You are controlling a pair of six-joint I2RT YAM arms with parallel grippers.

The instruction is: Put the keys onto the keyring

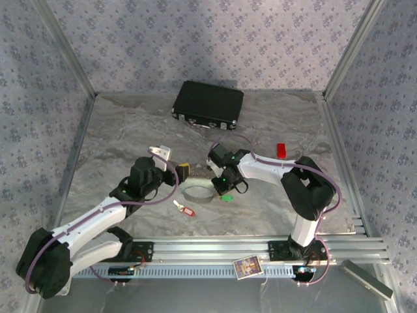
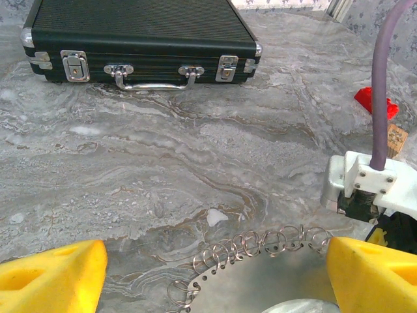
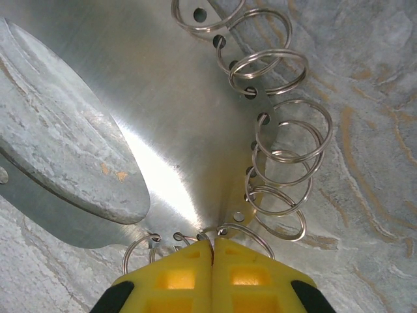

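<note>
Right wrist view, entry 1: right end effector [image 3: 212, 253], yellow foam-padded fingers clenched pad to pad at the rim of the keyring [image 3: 176, 124]. The keyring is a broad flat loop of pale polished metal, its outer edge pierced with holes that carry small wire split rings. Whether the pads nip the rim or one split ring cannot be told, as the tips cover the spot.

Entry 2: left end effector [image 2: 216, 264], yellow pads spread wide, released, grasping nothing. The loop's ringed edge lies between the two pads.

Entry 3: green-tagged key [image 1: 226, 197], tiny, pale metal with a green plastic tag, flat on the grey marbled bench [image 1: 130, 130]. It lies just beside the right end effector on its near-right side and just off the keyring's right edge. Long axis too small to read.

Entry 4: red-tagged key [image 1: 184, 208], tiny, pale metal with a red plastic tag. It lies on the near side of the keyring, apart from it, between the two arms. Long axis runs from far-left (metal end) to near-right (tag).

Assessment: the right arm is nearer the green-tagged key, the left arm nearer the red-tagged one. With the right clenched at the rim, the free left would probably have to draw back toward the near side to reach the red-tagged key.
</note>
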